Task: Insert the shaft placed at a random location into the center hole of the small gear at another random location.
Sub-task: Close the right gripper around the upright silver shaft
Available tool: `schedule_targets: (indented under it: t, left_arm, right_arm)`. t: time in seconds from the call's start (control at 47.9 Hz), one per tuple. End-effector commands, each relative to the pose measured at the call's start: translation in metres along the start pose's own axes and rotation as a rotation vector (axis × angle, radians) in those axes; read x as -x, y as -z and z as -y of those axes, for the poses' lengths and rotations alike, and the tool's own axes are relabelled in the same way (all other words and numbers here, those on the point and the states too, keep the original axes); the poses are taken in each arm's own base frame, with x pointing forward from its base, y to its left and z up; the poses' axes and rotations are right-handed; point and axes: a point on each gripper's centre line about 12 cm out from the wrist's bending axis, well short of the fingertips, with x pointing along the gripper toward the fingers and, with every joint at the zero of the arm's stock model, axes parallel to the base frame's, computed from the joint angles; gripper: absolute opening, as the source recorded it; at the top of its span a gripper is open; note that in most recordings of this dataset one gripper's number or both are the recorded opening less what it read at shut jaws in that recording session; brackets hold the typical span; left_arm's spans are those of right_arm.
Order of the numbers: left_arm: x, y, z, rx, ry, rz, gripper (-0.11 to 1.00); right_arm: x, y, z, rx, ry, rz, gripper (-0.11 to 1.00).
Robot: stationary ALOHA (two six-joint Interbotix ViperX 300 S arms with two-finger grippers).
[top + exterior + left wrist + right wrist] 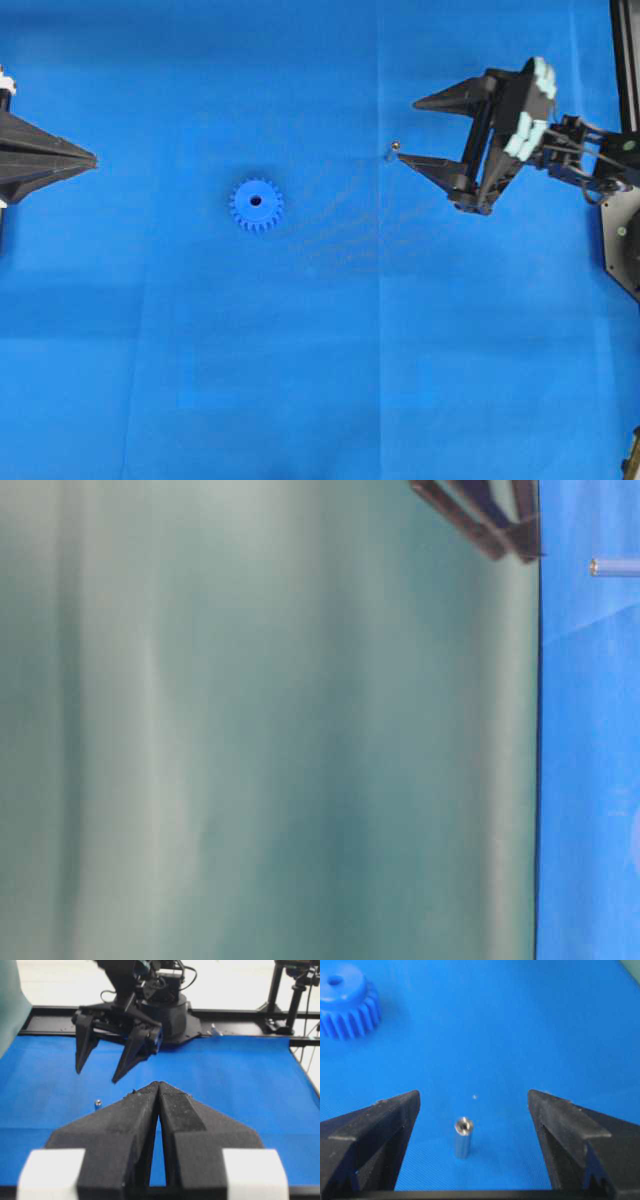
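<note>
The small gear (256, 205), bright blue, lies flat on the blue mat left of the middle, its center hole (256, 201) facing up and empty. In the right wrist view the small gear (345, 1000) sits at the far upper left. The shaft (394, 147), a short silvery pin, stands upright on the mat well right of the gear. My right gripper (408, 130) is open, and the shaft (463, 1137) stands free just beyond and below its fingertips, nearer the left one, touching neither. My left gripper (93, 158) is shut on nothing at the left edge, far from both.
A blue mat (320, 380) covers the whole work surface. A black frame rail (240, 1015) and the right arm's base (170, 1010) stand at its far end. A green backdrop (250, 730) fills the table-level view.
</note>
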Motion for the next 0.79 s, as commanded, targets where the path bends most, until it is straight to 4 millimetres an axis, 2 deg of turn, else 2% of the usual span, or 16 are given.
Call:
schedule_targets:
  t: [0.0, 0.23, 0.459, 0.605, 0.772]
  left_arm:
    - [-0.001, -0.004, -0.001, 0.0, -0.003, 0.009, 0.0]
    - [-0.001, -0.003, -0.003, -0.003, -0.015, 0.006, 0.0]
    - [-0.001, -0.002, -0.004, -0.003, -0.021, 0.0, 0.0]
    - [-0.001, -0.003, -0.004, -0.001, -0.021, 0.003, 0.0]
    - [-0.001, -0.002, -0.004, 0.0, -0.021, 0.002, 0.0]
  right_arm:
    - [-0.009, 0.0, 0.001, -0.014, 0.012, 0.008, 0.78]
    - [-0.022, 0.017, 0.002, -0.036, 0.024, -0.055, 0.77]
    - [-0.027, 0.023, 0.002, -0.038, 0.026, -0.073, 0.73]
    - [-0.028, 0.026, 0.001, -0.035, 0.025, -0.084, 0.55]
    - [-0.029, 0.025, 0.0, -0.033, 0.022, -0.069, 0.15]
